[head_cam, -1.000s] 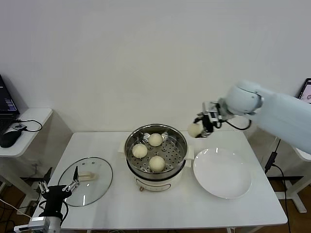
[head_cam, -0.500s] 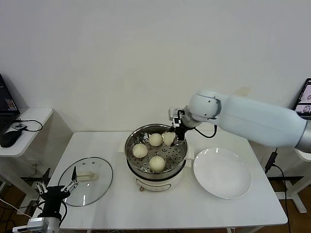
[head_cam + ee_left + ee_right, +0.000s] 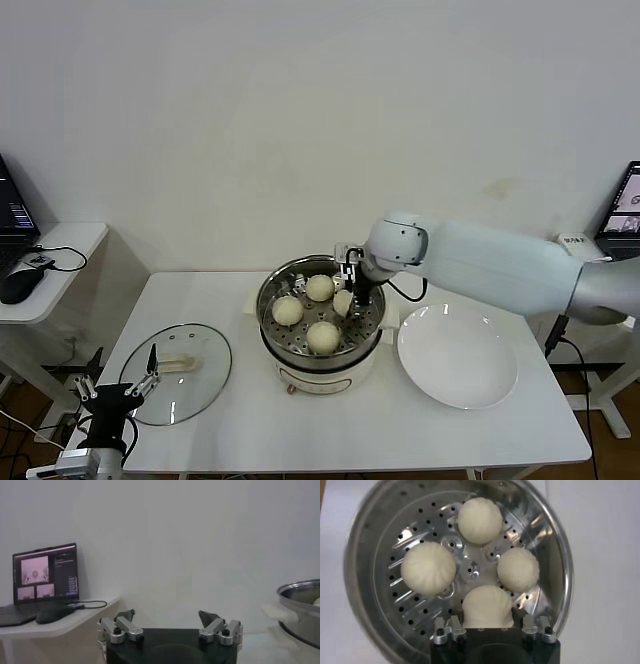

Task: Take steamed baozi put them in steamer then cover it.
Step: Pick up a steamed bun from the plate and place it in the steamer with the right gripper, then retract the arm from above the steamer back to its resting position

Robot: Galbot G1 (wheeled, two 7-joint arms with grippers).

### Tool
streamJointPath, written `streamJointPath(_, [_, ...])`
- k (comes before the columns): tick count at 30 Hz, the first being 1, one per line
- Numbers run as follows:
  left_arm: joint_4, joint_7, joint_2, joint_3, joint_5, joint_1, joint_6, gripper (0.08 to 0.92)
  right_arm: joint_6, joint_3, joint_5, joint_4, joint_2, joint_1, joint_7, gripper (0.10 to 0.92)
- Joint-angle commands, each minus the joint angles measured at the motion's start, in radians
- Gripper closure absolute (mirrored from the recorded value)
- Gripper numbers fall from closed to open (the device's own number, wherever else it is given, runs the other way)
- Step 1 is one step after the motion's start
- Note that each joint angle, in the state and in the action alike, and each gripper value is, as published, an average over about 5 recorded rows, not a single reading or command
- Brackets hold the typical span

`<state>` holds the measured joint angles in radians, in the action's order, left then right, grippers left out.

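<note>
Inside the steamer (image 3: 322, 345) at counter (image 3: 250, 420) centre, right pincer (image 3: 346, 300) clamped on fourth baozi (image 3: 487, 606) beside three others; left pincer (image 3: 170, 626) spread wide, off the front-left corner.

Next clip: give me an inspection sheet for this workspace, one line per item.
Surface: white table, nothing spilled.
Job's things: steamer mid-table; three baozi on its tray, the fourth baozi in the right gripper; cover lies flat on the table, to the steamer's left.
Clutter: empty white plate to the steamer's right.
Grippers: right gripper inside the steamer, shut on the fourth baozi; left gripper open, parked at the table's front left corner.
Cables: one on the side table, one by the table's right edge.
Surroundings: plain wall, laptop and mouse on the side table.
</note>
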<state>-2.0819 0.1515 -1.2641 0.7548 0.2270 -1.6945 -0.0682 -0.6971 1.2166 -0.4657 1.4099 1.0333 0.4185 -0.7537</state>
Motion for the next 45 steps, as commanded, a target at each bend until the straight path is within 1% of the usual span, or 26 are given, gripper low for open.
streamJointPath(1, [0.000, 0.000, 0.001, 0.001, 0.001, 0.001, 0.000, 0.177, -0.015, -0.007, 0.016, -0.026, 0.016, -0.038, 0.008, 0.415])
streamJointPath(5, [0.001, 0.000, 0.002, 0.003, 0.003, 0.002, 0.000, 0.177, -0.012, -0.023, 0.023, -0.012, -0.002, -0.028, 0.010, 0.388])
streamJointPath(10, [-0.002, 0.001, 0.003, 0.006, 0.005, 0.003, 0.002, 0.177, -0.012, -0.069, 0.013, 0.043, -0.059, 0.000, 0.006, 0.259])
streamJointPath(12, [-0.005, 0.001, 0.004, 0.008, 0.006, 0.003, 0.003, 0.177, -0.016, -0.092, -0.004, 0.081, -0.094, 0.011, 0.009, 0.223])
streamJointPath(15, [-0.008, 0.001, 0.005, 0.011, 0.008, 0.004, 0.004, 0.177, -0.019, -0.134, -0.036, 0.166, -0.165, 0.014, 0.041, 0.205])
streamJointPath(17, [-0.010, 0.001, 0.005, 0.011, 0.009, 0.004, 0.005, 0.177, -0.011, -0.165, -0.070, 0.232, -0.225, 0.001, 0.109, 0.203])
streamJointPath(21, [-0.011, 0.000, 0.006, 0.012, 0.014, 0.004, 0.004, 0.177, 0.055, -0.295, -0.182, 0.360, -0.374, -0.140, 0.415, 0.203])
streamJointPath(22, [-0.010, 0.001, 0.006, 0.013, 0.016, 0.005, 0.004, 0.177, 0.086, -0.354, -0.194, 0.393, -0.417, -0.220, 0.495, 0.202])
streamJointPath(24, [-0.008, 0.004, 0.005, 0.014, 0.019, 0.006, 0.004, 0.177, 0.164, -0.508, -0.177, 0.445, -0.487, -0.408, 0.606, 0.202])
streamJointPath(26, [-0.005, 0.006, 0.004, 0.014, 0.020, 0.008, 0.004, 0.177, 0.254, -0.708, -0.137, 0.482, -0.530, -0.647, 0.678, 0.203])
streamJointPath(28, [-0.001, 0.007, 0.003, 0.011, 0.020, 0.008, 0.003, 0.177, 0.352, -0.957, -0.081, 0.507, -0.537, -0.915, 0.719, 0.203])
streamJointPath(31, [0.002, 0.006, 0.004, 0.001, 0.025, 0.008, -0.001, 0.177, 0.505, -1.279, 0.015, 0.516, -0.470, -1.266, 0.747, 0.202])
streamJointPath(35, [0.005, 0.009, 0.006, -0.021, 0.027, 0.006, -0.006, 0.177, 0.725, -1.571, 0.142, 0.486, -0.285, -1.569, 0.720, 0.203])
streamJointPath(40, [0.018, 0.014, -0.001, -0.044, -0.010, 0.010, -0.007, 0.177, 0.917, -1.813, 0.245, 0.433, -0.001, -1.753, 0.623, 0.202])
streamJointPath(43, [0.046, 0.025, -0.008, -0.051, -0.096, 0.016, -0.010, 0.177, 0.975, -1.926, 0.250, 0.418, 0.151, -1.821, 0.562, 0.203])
streamJointPath(45, [0.078, 0.036, -0.009, -0.048, -0.208, 0.025, -0.016, 0.177, 0.987, -1.973, 0.243, 0.422, 0.224, -1.857, 0.526, 0.203])
